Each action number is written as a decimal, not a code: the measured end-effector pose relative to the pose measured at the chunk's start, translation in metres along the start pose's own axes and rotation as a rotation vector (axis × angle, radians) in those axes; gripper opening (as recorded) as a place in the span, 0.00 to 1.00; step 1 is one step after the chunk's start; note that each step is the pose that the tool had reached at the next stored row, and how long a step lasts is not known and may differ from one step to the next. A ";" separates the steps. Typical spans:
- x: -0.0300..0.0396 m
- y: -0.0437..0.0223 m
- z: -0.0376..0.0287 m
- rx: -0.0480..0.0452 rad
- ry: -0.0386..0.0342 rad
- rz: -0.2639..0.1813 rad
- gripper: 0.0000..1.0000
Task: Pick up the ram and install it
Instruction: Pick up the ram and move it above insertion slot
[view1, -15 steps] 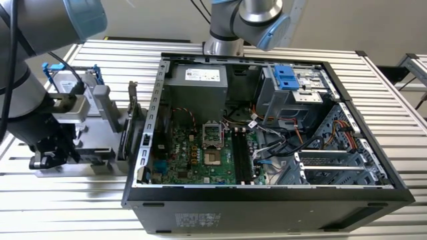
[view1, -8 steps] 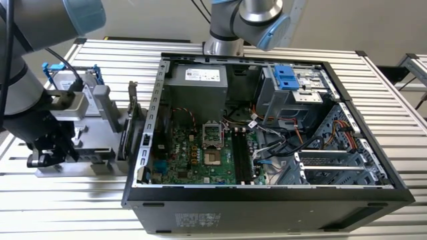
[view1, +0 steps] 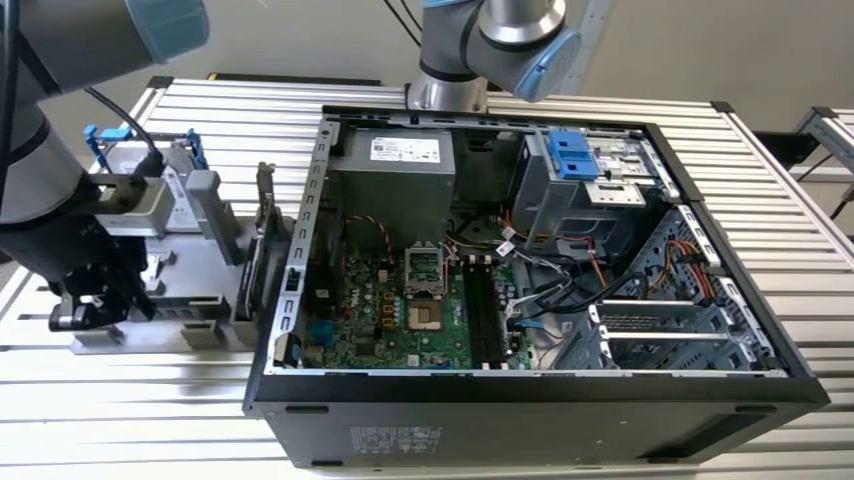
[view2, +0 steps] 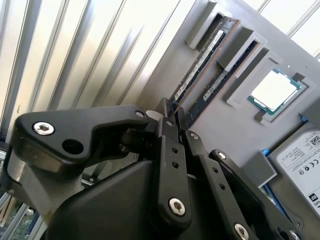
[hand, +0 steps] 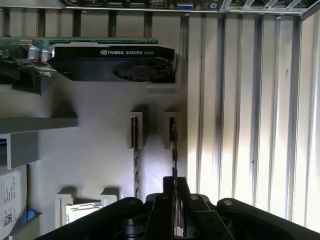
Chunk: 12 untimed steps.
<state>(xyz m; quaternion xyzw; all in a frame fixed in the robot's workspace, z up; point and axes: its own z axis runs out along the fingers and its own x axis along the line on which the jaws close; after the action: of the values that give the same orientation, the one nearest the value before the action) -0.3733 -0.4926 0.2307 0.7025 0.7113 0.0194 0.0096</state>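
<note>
Fingers (hand: 167, 196) of gripper (hand: 174, 184) pinch ram (hand: 173, 145) edge; ram upright in grey holder (hand: 100, 150) slot, beside second stick (hand: 135, 170). Risk: thin, off-centre grip lets ram tilt, bind in slot or slip.

Place: a robotics lab or test cell set up for computer assembly (nothing homely or office-like about it).
Worktop: ribbed aluminium slats (view1: 761, 190), bare metal, run under everything.
Machine: an industrial robot arm (view1: 507, 25) with grey links and blue joint caps stands at the worktop's far edge.
Workpiece: a desktop computer case (view1: 534, 410) lies on its side with the panel off, its motherboard (view1: 400, 310) and cables exposed.
Parts fixture: a grey moulded holder (view2: 220, 130) keeps loose components in fitted pockets: ram (view2: 200, 65), a processor (view2: 276, 91), a hard drive (view2: 302, 160) and a graphics card (hand: 112, 62).
Surroundings: a plain pale wall (view1: 307, 35) rises behind the worktop.
</note>
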 end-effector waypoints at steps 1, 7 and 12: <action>0.0000 0.0001 -0.0008 0.0000 0.0000 0.000 0.00; 0.0001 0.0003 -0.0063 0.0001 -0.0001 0.000 0.00; 0.0002 0.0005 -0.0119 0.0001 -0.0001 0.000 0.00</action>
<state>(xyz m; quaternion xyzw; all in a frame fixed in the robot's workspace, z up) -0.3733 -0.4926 0.2426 0.7025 0.7113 0.0193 0.0096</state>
